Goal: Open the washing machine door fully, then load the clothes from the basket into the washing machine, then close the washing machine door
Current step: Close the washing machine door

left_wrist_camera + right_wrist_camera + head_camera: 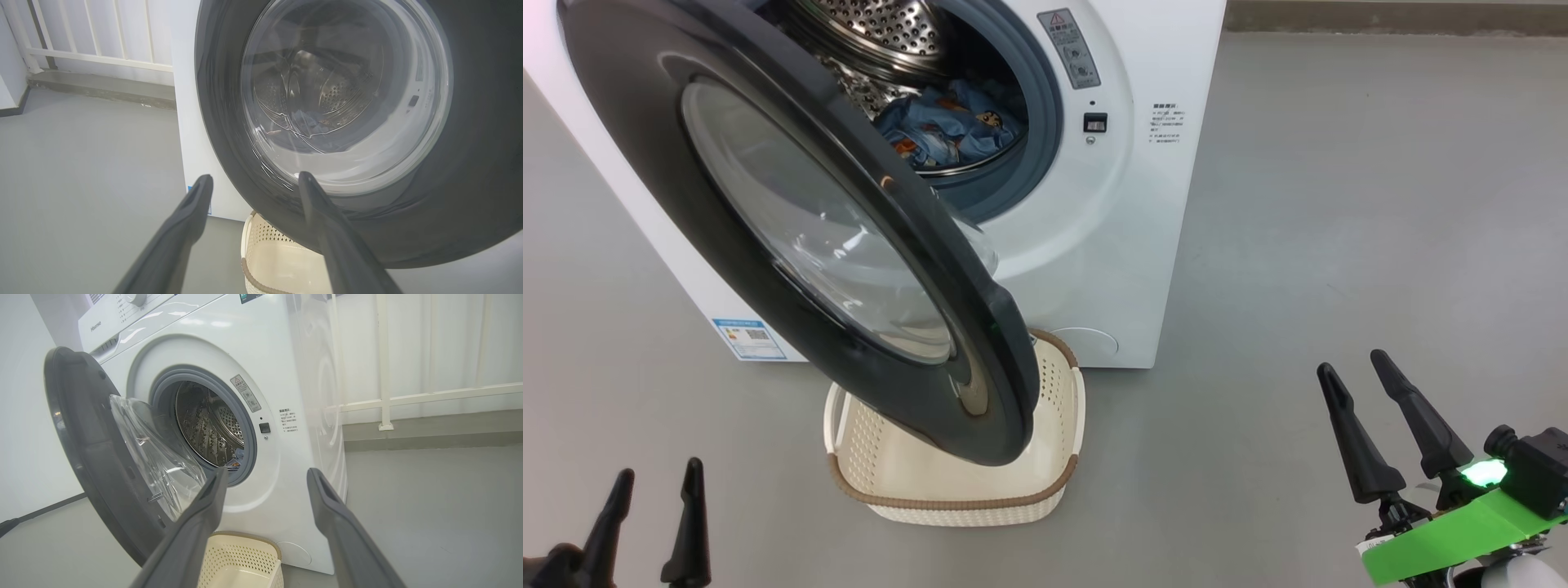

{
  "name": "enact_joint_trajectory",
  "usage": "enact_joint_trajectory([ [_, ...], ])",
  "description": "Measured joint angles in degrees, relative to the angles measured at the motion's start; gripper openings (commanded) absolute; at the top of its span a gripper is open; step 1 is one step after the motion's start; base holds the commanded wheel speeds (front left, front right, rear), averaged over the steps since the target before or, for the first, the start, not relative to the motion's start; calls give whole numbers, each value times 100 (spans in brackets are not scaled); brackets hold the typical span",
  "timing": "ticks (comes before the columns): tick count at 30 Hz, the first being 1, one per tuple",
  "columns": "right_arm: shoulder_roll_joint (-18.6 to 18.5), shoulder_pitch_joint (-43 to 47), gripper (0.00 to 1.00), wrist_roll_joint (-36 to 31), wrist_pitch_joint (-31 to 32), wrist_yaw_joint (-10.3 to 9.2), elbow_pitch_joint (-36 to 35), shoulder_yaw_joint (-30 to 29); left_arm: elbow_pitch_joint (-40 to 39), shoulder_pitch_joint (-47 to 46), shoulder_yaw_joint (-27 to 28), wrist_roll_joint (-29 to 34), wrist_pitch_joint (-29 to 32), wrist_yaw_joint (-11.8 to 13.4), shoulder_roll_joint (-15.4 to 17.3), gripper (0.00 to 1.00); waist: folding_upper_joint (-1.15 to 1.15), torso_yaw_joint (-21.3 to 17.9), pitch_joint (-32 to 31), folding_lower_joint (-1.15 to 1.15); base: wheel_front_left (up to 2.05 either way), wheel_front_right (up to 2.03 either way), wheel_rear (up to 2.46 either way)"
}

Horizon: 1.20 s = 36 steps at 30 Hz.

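The clothes [947, 131] lie in the washing machine [1143, 245] at twelve o'clock, behind the half-open washing machine door [792, 229]. Both gape empty: left claw [659, 469] at seven o'clock, right claw [1352, 361] at four. The door seems rigid, glossy, slippery: push its rim.

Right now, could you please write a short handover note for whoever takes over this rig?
Left end effector: open, empty. Right end effector: open, empty.
Clothes lie in the drum of the washing machine; the basket sits on the floor under the washing machine door, its visible part empty.
Done: door opened, clothes loaded. Left: swing the door shut; it stands partly open.
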Motion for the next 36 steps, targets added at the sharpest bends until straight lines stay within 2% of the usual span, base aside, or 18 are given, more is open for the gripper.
enact_joint_trajectory([
  [18,1,1,100,2,0,0,12,63,-155,398,215,624,0,0,-544,100,0,27,-134,0,0,0,0],
  [36,1,1,100,3,0,0,15,78,-197,497,401,886,0,0,-761,100,0,51,-123,0,0,0,0],
])
